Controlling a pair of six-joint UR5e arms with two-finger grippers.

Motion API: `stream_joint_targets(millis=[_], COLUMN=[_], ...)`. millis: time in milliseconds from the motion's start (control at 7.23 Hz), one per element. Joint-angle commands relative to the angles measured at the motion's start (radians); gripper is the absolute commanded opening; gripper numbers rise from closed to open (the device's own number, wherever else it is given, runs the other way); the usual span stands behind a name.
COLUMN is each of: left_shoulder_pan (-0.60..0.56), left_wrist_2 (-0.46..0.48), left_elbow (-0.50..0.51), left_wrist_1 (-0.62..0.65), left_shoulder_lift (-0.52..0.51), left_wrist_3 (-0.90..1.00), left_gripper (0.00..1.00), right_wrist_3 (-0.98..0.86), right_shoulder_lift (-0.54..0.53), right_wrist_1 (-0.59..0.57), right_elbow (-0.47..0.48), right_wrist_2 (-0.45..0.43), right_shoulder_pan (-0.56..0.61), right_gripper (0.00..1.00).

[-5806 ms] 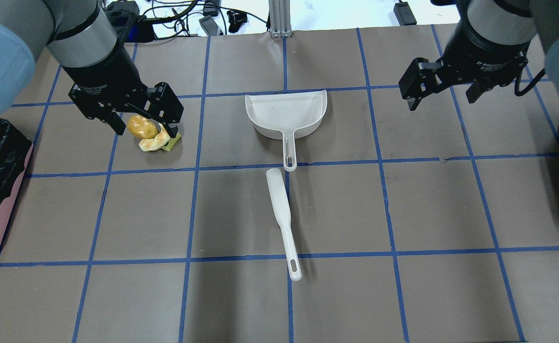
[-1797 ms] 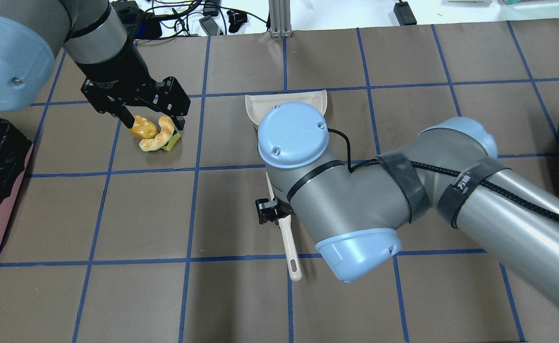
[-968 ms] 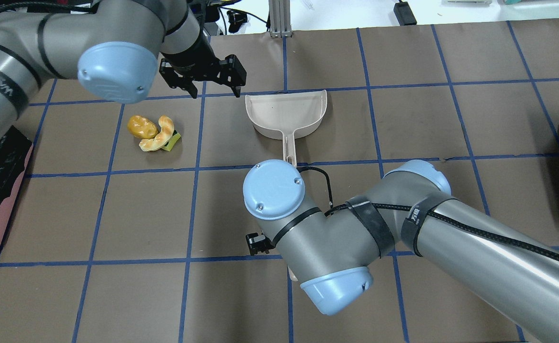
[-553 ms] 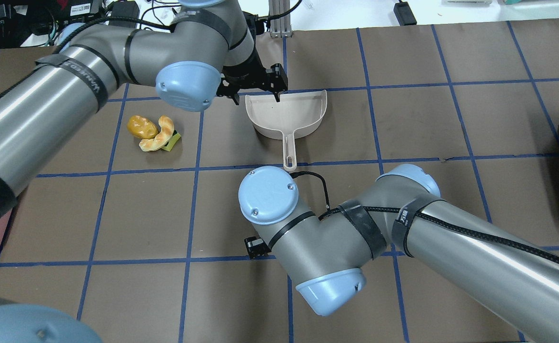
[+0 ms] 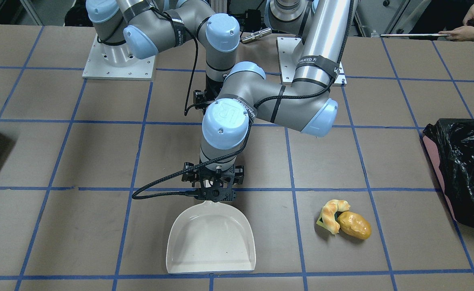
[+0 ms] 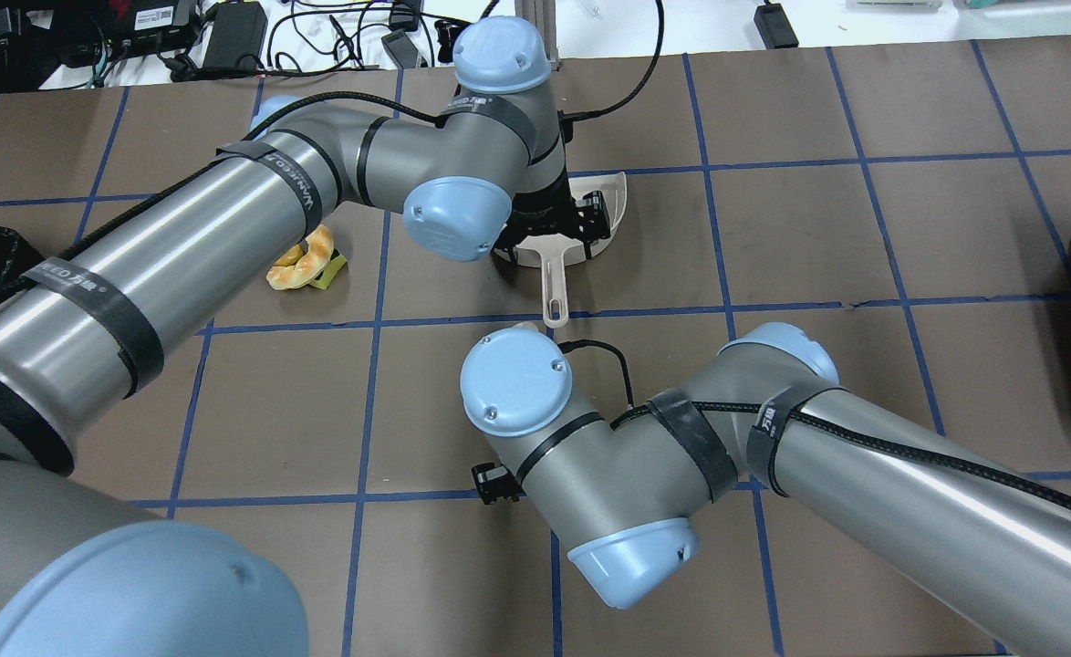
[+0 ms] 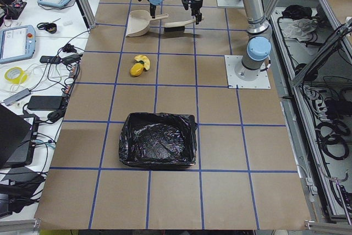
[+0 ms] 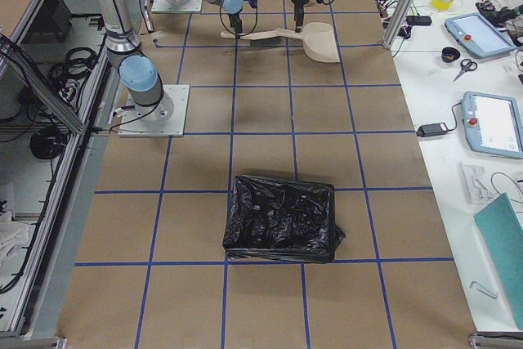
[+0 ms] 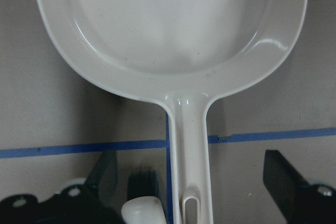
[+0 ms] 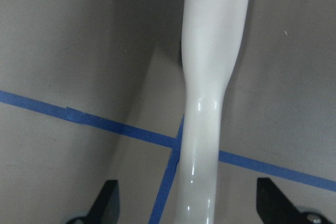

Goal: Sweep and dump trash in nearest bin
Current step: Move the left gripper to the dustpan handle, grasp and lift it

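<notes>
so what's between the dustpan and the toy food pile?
Nothing but bare table paper crossed by one blue tape line; front-facing view shows it between dustpan and toy food pile.

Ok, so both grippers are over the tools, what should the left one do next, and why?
Probably lower the left gripper and close it on the dustpan handle. The left wrist view shows its fingers open on either side of the handle, roughly centred and not touching it, so the grasp looks lined up.
</notes>
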Motion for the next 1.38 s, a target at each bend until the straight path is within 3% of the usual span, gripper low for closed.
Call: stream_joint_targets(millis=[0,138,276,415,691,829,1106,1244], left_shoulder_pan=[-0.023,-0.023,-0.023,-0.026,-0.025,-0.025,0.001,0.061], left_wrist_2=[0.004,0.006,0.010,0.015,0.019,0.067,0.079,0.079], left_elbow=[-0.004,-0.007,-0.007,-0.011,-0.008,-0.004,0.006,0.006], left_wrist_1=[-0.035,-0.036,-0.038,-0.042,-0.065,-0.064,-0.105,-0.178], left_shoulder_lift=[-0.016,-0.019,-0.016,-0.019,0.002,0.019,0.071,0.105], left_wrist_3=[-0.010,-0.010,-0.008,-0.011,-0.008,-0.002,0.192,0.348], left_gripper=[0.99,0.76,0.25,0.00,0.00,0.00,0.00,0.00], right_wrist_3=[0.007,0.009,0.009,0.009,0.009,0.012,0.012,0.010], right_shoulder_lift=[0.010,0.010,0.010,0.010,0.012,0.019,0.029,0.029], right_wrist_1=[-0.001,0.001,0.001,0.002,0.002,0.002,0.002,0.004], right_elbow=[0.000,0.000,0.000,0.000,0.000,0.001,0.000,-0.002], right_wrist_2=[0.003,0.006,0.006,0.006,0.007,0.007,0.007,0.006], right_shoulder_pan=[0.001,-0.001,-0.001,0.001,0.001,0.001,0.001,-0.001], right_gripper=[0.88,0.82,0.82,0.82,0.82,0.82,0.81,0.54])
